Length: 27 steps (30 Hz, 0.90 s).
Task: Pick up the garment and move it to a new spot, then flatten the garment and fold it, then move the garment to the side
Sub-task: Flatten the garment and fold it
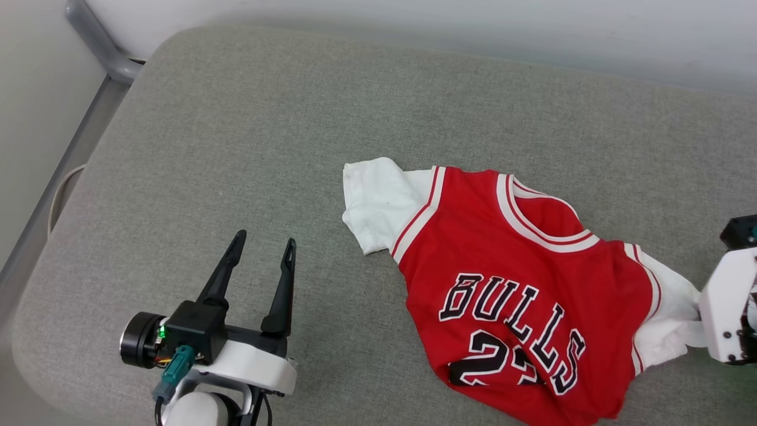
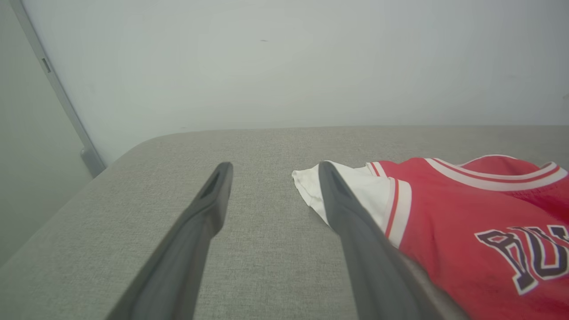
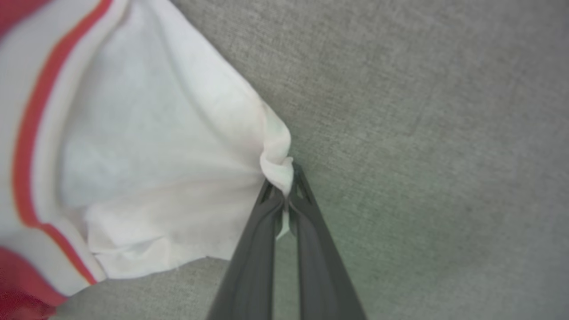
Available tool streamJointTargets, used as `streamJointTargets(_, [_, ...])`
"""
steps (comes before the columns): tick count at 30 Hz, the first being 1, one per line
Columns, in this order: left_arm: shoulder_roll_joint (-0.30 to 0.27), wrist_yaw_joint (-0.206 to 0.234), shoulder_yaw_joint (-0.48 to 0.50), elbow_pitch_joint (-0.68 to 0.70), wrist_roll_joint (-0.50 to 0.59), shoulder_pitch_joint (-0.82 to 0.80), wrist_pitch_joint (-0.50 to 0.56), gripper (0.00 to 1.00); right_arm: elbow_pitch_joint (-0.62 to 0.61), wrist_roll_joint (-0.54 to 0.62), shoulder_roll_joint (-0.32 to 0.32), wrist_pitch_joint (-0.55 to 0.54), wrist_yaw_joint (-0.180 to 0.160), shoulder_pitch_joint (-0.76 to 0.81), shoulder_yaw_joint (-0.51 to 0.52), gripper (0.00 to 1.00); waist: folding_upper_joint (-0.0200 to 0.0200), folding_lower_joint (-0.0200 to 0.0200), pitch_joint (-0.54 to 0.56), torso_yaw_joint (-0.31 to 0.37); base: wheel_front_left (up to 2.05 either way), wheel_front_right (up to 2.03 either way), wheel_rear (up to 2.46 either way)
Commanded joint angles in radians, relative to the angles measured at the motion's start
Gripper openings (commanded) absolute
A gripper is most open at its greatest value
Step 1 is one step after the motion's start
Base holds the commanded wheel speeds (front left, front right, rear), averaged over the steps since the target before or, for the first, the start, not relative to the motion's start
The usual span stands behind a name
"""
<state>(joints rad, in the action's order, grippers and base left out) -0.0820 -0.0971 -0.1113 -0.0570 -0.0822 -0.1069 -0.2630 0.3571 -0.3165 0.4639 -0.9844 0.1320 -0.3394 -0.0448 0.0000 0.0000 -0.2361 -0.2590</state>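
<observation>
Garment (image 1: 520, 284) in right gripper (image 3: 285, 183)

Head view downward, right wrist low, holding garment (image 1: 520, 254)

On the left gripper (image 1: 264, 238): long dark tapered fingers (image 1: 220, 278) slotted near tips, black block (image 1: 195, 328), white shell (image 1: 248, 364), round black cap (image 1: 139, 340), green light (image 1: 161, 332), teal connector (image 1: 177, 364). On the right gripper (image 3: 287, 180): white housing (image 1: 724, 307), dark screws (image 1: 733, 357).

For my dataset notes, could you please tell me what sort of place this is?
Probably an indoor test room or lab: a grey fabric-padded platform with a red jersey on it, a plain pale wall behind, and a grey metal rail at its corner.
</observation>
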Motion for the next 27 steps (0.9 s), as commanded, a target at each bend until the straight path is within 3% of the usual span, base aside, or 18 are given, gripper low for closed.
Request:
streamJointTargets(1, [0.003, -0.004, 0.009, -0.003, 0.006, 0.001, -0.003, 1.00, 0.044, 0.019, 0.033, 0.004, -0.003, 0.029, 0.009, 0.00, 0.0000, 0.0000, 0.009, 0.005, 0.00, 0.00, 0.00])
streamJointTargets(10, [0.006, -0.006, 0.007, 0.000, 0.013, 0.005, -0.003, 1.00, 0.084, 0.076, 0.143, 0.063, -0.002, -0.059, 0.062, 0.00, 0.0000, 0.0000, 0.018, 0.018, 0.00, 0.00, 0.00])
streamJointTargets(11, [0.009, -0.008, 0.005, 0.001, 0.014, -0.012, -0.003, 1.00, 0.161, 0.125, 0.178, 0.133, -0.002, -0.119, 0.065, 0.00, 0.0000, 0.0000, 0.002, 0.012, 0.00, 0.00, 0.00])
streamJointTargets(13, [0.010, -0.008, 0.008, -0.001, 0.015, -0.017, -0.003, 1.00, 0.181, 0.137, 0.178, 0.164, -0.002, -0.134, 0.065, 0.03, 0.0000, 0.0000, -0.002, 0.012, 0.00, 0.00, 0.00])
streamJointTargets(14, [0.011, -0.008, 0.008, -0.002, 0.015, -0.018, -0.003, 1.00, 0.188, 0.144, 0.175, 0.189, -0.002, -0.141, 0.071, 1.00, 0.0000, 0.0000, -0.002, 0.012, 0.00, 0.00, 0.00])
streamJointTargets(19, [0.012, -0.005, 0.013, -0.009, 0.017, -0.016, -0.003, 1.00, 0.218, 0.149, 0.140, 0.272, -0.002, -0.162, 0.084, 1.00, 0.0000, 0.0000, 0.017, 0.025, 0.00, 0.00, 0.00])
streamJointTargets(27, [0.001, -0.006, 0.038, -0.012, 0.011, 0.001, -0.003, 1.00, 0.163, 0.103, 0.054, 0.513, -0.002, -0.170, 0.083, 1.00, 0.0000, 0.0000, 0.094, 0.095, 0.00, 0.00, 0.00])
